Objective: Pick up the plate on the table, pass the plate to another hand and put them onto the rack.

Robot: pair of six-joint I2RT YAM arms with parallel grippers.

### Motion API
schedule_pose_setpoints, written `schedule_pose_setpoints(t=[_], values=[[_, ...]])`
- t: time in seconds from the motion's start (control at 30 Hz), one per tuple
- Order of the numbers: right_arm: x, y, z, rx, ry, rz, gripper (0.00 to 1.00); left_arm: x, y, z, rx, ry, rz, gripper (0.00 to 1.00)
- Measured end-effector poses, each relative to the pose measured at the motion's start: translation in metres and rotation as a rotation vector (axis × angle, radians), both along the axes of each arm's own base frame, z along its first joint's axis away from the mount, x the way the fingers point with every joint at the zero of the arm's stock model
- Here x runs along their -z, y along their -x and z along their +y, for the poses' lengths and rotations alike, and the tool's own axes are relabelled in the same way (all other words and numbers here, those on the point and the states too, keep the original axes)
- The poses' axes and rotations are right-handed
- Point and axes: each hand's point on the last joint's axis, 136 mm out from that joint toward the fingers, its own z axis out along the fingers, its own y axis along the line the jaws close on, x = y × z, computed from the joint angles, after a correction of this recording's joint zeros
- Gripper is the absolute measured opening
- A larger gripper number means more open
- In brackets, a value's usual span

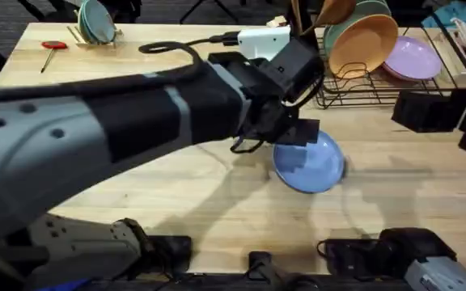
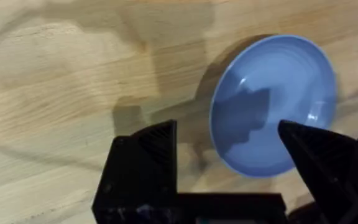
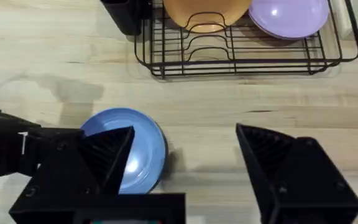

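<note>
A pale wooden bench [image 1: 136, 182] carries a black wire rack [image 3: 241, 53] at its far right. The left arm reaches across the middle, its gripper [image 2: 229, 158] with jaws wide open directly above the light-blue plate [image 1: 310, 164], which lies flat and straddled at one rim. The right gripper [image 3: 185, 155], also open, sits nearer its base, farther from the plate.

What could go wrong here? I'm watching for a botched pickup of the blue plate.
The left pincer is open above the plate's far-left rim; the plate lies flat on the table, so a finger may push it instead of getting under. The rack already holds an orange bowl and a lilac plate, leaving fewer slots.
</note>
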Motion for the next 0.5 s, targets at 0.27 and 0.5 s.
schedule_pose_setpoints(t=[0.27,0.5], values=[[0.000,0.000,0.000,0.000,0.000,0.000,0.995,0.035,-0.002,0.005,-0.015,-0.090,0.044,0.995],[0.000,0.000,0.000,0.000,0.000,0.000,0.995,0.058,-0.003,0.008,-0.018,-0.147,0.076,0.995]])
